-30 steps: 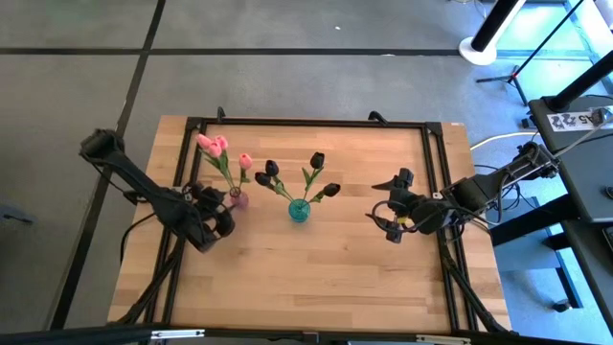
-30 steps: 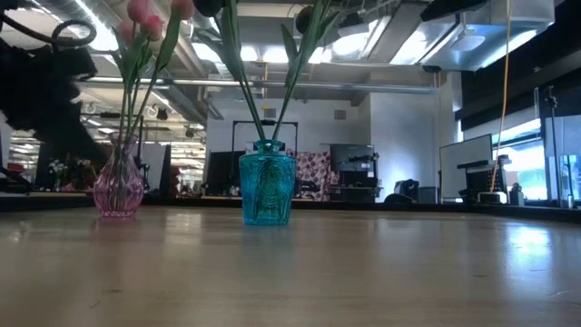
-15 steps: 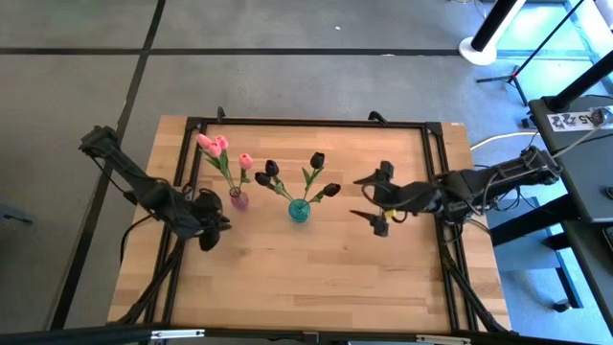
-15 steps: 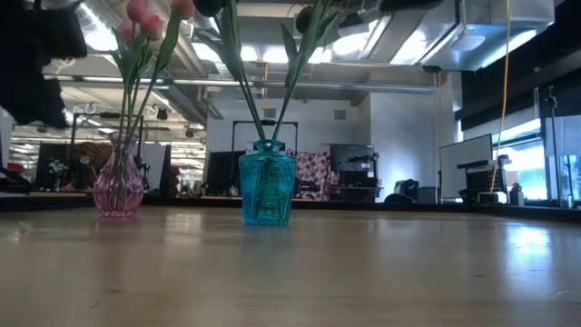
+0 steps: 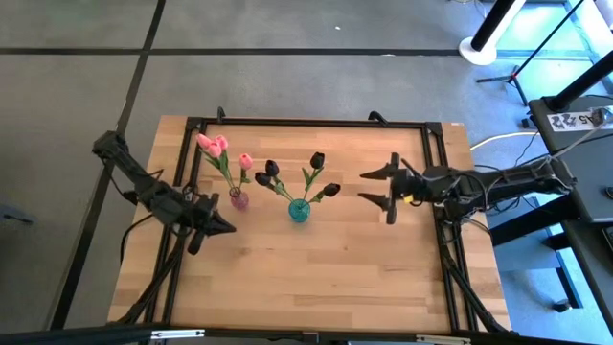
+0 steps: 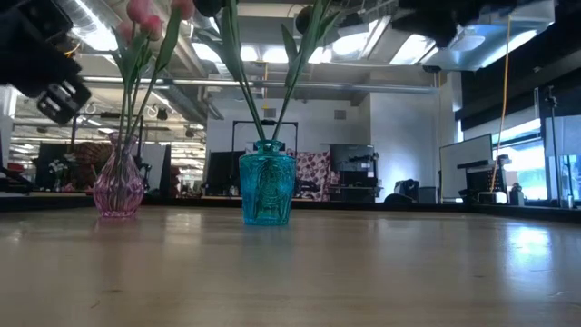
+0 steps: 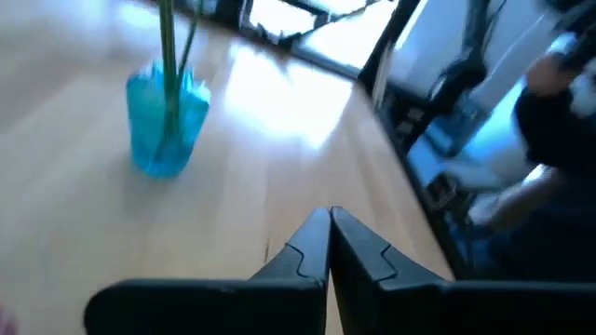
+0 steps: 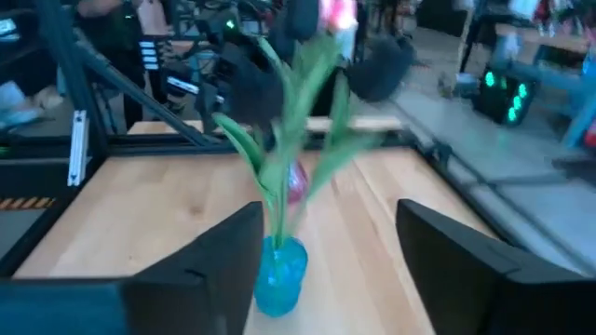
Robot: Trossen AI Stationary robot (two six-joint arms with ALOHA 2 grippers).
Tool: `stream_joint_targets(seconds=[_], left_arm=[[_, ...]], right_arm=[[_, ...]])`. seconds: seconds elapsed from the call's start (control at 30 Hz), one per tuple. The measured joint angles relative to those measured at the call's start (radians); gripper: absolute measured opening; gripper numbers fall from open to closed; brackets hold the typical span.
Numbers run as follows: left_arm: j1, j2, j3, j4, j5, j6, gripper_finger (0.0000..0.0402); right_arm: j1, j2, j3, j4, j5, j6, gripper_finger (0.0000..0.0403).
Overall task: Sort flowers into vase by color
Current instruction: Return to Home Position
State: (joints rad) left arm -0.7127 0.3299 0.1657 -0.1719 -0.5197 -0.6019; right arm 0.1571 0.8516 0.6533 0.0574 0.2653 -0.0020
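Note:
A pink glass vase holds pink flowers. Right of it, a teal glass vase holds dark maroon flowers. Both vases stand upright on their bases on the wooden table, as the low view shows for the pink vase and the teal vase. My left gripper hovers shut and empty just near-left of the pink vase; its wrist view shows my left gripper pointing past the teal vase. My right gripper is open, in the air to the right of the teal vase, facing it.
A black metal frame runs along the table's far edge and down both sides. Bare wood fills the near half of the table. Cables and a dark stand sit off the right edge.
My left gripper has shut, risen and swung to point toward the table's right. My right gripper has lifted and levelled out, moving a little toward the far edge and pointing left at the teal vase. The vases and flowers have stayed put.

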Motion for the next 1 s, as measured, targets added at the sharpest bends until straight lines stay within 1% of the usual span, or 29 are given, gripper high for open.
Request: stream_joint_targets(seconds=[0.07, 0.17, 0.23, 0.3, 0.33, 0.37, 0.4, 0.47, 0.53, 0.6, 0.7, 0.77, 0.83, 0.9, 1.0], left_arm=[[0.030, -0.027, -0.058, 0.100, 0.028, 0.032, 0.0001], [0.056, -0.044, -0.131, 0.246, 0.155, 0.056, 0.0001], [0.060, -0.045, -0.157, 0.343, 0.204, 0.145, 0.0001], [0.060, -0.046, -0.158, 0.363, 0.216, 0.257, 0.0001], [0.060, -0.050, -0.158, 0.380, 0.209, 0.314, 0.0001], [0.063, -0.053, -0.159, 0.404, 0.198, 0.362, 0.0001], [0.067, -0.057, -0.158, 0.422, 0.192, 0.394, 0.0001], [0.072, -0.068, -0.158, 0.434, 0.195, 0.424, 0.0001], [0.071, -0.083, -0.158, 0.427, 0.209, 0.427, 0.0000], [0.071, -0.094, -0.158, 0.428, 0.209, 0.423, 0.0000], [0.069, -0.100, -0.158, 0.429, 0.209, 0.421, 0.0000], [0.071, -0.111, -0.158, 0.438, 0.199, 0.445, 0.0000], [0.095, -0.124, -0.158, 0.443, 0.177, 0.483, 0.0000], [0.132, -0.134, -0.158, 0.440, 0.179, 0.478, 0.0000], [0.202, -0.140, -0.158, 0.427, 0.241, 0.433, 0.0000]], right_arm=[[-0.008, -0.031, -0.034, -0.008, -0.003, 0.046, 0.0229], [0.028, -0.092, -0.111, 0.008, -0.002, 0.092, 0.0203], [0.070, -0.142, -0.183, 0.066, 0.035, 0.092, 0.0189], [0.089, -0.186, -0.263, 0.165, 0.080, 0.078, 0.0179], [0.082, -0.206, -0.304, 0.213, 0.091, 0.079, 0.0174], [0.067, -0.225, -0.343, 0.245, 0.083, 0.093, 0.0169], [0.043, -0.235, -0.376, 0.271, 0.050, 0.114, 0.0164], [-0.012, -0.236, -0.414, 0.314, -0.043, 0.151, 0.0151], [-0.054, -0.239, -0.428, 0.285, -0.111, 0.154, 0.0136], [-0.082, -0.275, -0.429, 0.247, -0.143, 0.110, 0.0119], [-0.086, -0.373, -0.431, 0.194, -0.128, 0.003, 0.0092], [-0.086, -0.449, -0.452, 0.174, -0.125, -0.026, 0.0073], [-0.086, -0.525, -0.470, 0.130, -0.123, -0.022, 0.0054], [-0.086, -0.607, -0.485, 0.053, -0.123, 0.010, 0.0034], [-0.095, -0.711, -0.504, -0.040, -0.109, 0.060, 0.0007]])
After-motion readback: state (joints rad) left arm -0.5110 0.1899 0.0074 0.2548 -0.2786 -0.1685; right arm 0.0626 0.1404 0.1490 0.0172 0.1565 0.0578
